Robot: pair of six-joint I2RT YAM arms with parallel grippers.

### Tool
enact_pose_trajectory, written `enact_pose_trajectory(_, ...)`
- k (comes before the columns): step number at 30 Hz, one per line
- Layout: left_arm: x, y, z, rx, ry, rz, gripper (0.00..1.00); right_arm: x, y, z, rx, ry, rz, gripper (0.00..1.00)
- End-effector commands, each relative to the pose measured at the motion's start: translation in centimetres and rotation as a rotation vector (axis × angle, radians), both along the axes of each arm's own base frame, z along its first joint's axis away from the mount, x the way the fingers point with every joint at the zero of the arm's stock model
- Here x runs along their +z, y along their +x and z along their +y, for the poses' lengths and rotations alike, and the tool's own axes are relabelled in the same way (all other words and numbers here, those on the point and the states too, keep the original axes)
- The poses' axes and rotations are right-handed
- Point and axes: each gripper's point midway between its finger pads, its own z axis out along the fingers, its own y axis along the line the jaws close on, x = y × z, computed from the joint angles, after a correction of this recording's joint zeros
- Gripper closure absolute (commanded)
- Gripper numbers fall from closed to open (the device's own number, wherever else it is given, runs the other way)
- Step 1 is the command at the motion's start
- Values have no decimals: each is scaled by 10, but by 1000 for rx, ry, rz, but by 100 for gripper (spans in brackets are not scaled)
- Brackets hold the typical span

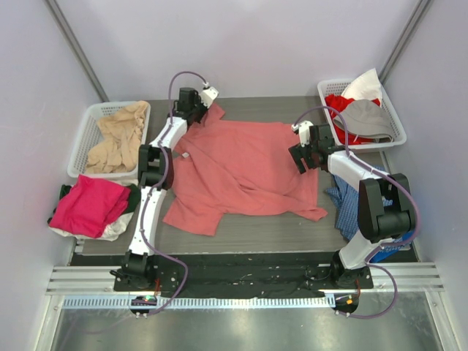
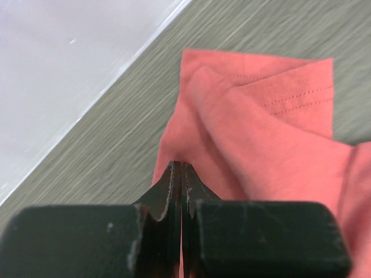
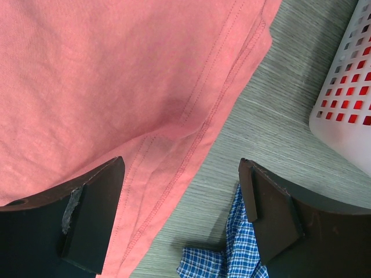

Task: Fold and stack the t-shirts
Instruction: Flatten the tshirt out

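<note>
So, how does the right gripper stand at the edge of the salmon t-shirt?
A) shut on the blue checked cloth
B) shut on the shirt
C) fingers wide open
C: the right gripper has its fingers apart over the edge of the salmon t-shirt, gripping nothing.

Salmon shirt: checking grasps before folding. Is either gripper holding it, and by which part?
The left gripper is shut on the salmon-red t-shirt, pinching a fold beside its far sleeve. The right gripper is open, holding nothing.

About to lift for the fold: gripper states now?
Left gripper: closed on the salmon t-shirt edge.
Right gripper: open, holding nothing.
</note>
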Motion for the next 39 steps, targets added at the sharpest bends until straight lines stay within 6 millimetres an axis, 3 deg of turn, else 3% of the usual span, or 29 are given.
enact_pose_trajectory(1,26,10,37,127,146,-86,100,14,5,6,10,20,-48,13)
enact_pose_trajectory(4,24,8,50,165,214,-88,100,15,6,6,9,26,-50,13)
enact_pose_trajectory(23,-6,11,91,261,470,-102,100,20,5,4,5,15,-61,13)
enact_pose_trajectory(28,-3,12,101,301,519,-124,100,20,9,3,-9,-9,-59,13)
enact_pose_trajectory(34,18,16,121,403,532,-182,100,24,16,-1,-20,-55,-75,13)
enact_pose_trajectory(35,27,16,123,422,525,-199,96,27,18,-1,-20,-53,-84,12)
enact_pose_trajectory(37,41,18,123,459,493,-239,78,30,20,1,-14,-47,-91,10)
enact_pose_trajectory(38,48,18,123,477,459,-249,60,33,22,2,-13,-41,-102,10)
enact_pose_trajectory(39,67,18,122,489,429,-275,51,34,24,3,-13,-39,-108,9)
